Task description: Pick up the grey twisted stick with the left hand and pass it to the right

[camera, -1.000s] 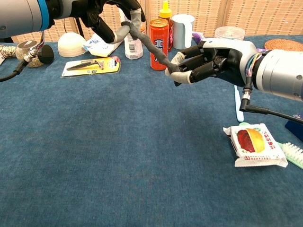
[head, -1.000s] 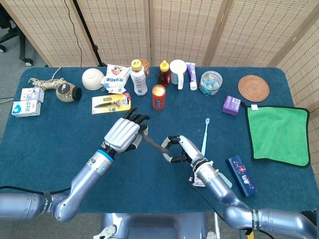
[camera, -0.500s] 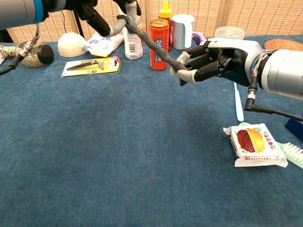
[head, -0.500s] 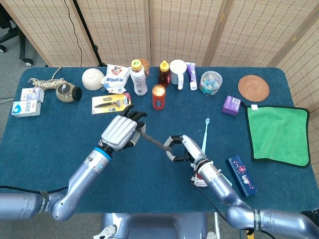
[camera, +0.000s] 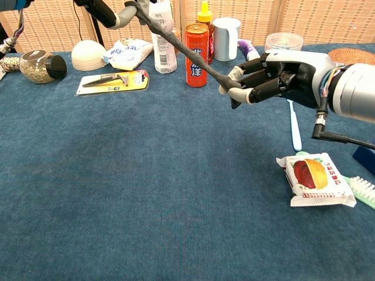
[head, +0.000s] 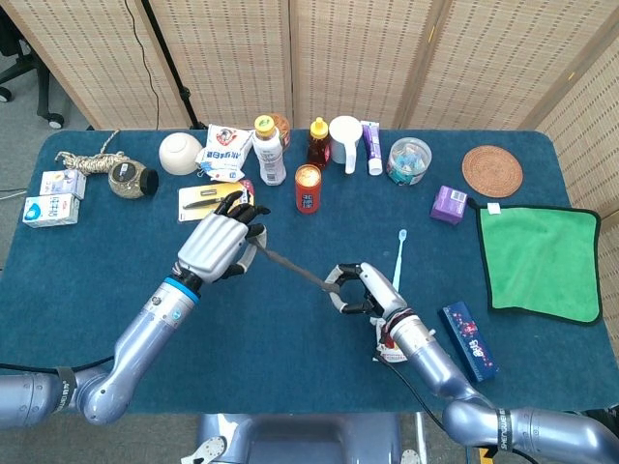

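The grey twisted stick (head: 295, 271) hangs above the table, pulled nearly straight between my two hands. My left hand (head: 218, 246) grips its far left end with curled fingers; in the chest view this hand (camera: 114, 12) is cut off by the top edge. My right hand (head: 363, 290) pinches the near right end between thumb and fingers. The chest view shows the stick (camera: 176, 41) slanting down from upper left to the right hand (camera: 281, 73), passing in front of the red can.
A red can (head: 308, 188), a white bottle (head: 270, 152) and a razor pack (head: 215, 200) stand behind the hands. A toothbrush (head: 397, 261) lies right of the right hand, a snack packet (camera: 316, 178) under that forearm. A green cloth (head: 542, 261) covers the right side.
My left hand has drawn away to the left and upward with its end, and the right hand shifted slightly right. The almost straight stick has been pulled longer between them.
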You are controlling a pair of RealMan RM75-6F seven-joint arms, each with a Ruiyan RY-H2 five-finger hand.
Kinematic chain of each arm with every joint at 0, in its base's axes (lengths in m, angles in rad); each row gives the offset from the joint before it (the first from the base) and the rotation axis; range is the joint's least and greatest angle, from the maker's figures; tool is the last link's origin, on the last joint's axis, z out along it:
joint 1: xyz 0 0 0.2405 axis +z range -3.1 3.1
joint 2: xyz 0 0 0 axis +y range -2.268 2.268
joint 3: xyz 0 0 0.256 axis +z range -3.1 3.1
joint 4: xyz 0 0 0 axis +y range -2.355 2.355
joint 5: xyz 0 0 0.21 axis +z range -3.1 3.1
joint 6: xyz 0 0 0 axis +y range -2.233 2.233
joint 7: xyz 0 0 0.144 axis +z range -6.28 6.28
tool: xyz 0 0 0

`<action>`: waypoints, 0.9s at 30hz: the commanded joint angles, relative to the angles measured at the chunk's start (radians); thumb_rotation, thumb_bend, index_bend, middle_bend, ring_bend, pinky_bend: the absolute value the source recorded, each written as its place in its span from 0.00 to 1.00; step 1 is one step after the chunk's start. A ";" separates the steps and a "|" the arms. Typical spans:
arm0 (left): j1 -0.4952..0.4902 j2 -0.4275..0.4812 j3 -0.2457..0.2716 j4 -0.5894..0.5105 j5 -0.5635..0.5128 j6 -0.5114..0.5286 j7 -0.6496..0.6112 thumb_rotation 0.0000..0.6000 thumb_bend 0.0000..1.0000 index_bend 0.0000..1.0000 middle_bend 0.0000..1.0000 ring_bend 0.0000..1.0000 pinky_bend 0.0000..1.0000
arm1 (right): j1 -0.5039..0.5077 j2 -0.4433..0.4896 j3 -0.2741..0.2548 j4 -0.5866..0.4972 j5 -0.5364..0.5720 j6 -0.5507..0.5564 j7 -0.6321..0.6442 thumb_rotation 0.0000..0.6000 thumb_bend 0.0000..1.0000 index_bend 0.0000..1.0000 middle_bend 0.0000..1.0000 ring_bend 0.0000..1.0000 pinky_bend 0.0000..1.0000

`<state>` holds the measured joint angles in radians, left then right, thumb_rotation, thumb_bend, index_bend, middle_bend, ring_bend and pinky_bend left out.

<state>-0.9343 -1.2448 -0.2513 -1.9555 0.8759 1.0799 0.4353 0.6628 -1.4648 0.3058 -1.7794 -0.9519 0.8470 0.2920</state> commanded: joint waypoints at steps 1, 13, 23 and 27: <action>0.004 0.009 -0.001 -0.002 0.006 -0.001 -0.005 1.00 0.59 0.66 0.22 0.19 0.00 | -0.002 0.001 0.000 0.000 0.000 0.000 0.002 1.00 0.71 0.75 0.59 0.42 0.13; 0.033 0.092 -0.019 -0.017 0.043 -0.004 -0.055 1.00 0.59 0.66 0.22 0.19 0.00 | -0.018 0.013 -0.002 0.005 -0.008 0.002 0.021 1.00 0.71 0.75 0.59 0.42 0.14; 0.061 0.143 -0.021 -0.013 0.066 -0.015 -0.105 1.00 0.59 0.66 0.22 0.18 0.00 | -0.028 0.027 -0.004 0.008 -0.015 0.000 0.030 1.00 0.71 0.75 0.59 0.42 0.14; 0.071 0.152 -0.014 -0.012 0.079 -0.019 -0.116 1.00 0.59 0.66 0.22 0.18 0.00 | -0.033 0.032 -0.005 0.009 -0.017 0.004 0.031 1.00 0.71 0.75 0.59 0.42 0.14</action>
<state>-0.8647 -1.0937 -0.2670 -1.9678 0.9538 1.0619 0.3207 0.6303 -1.4333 0.3012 -1.7710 -0.9686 0.8503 0.3229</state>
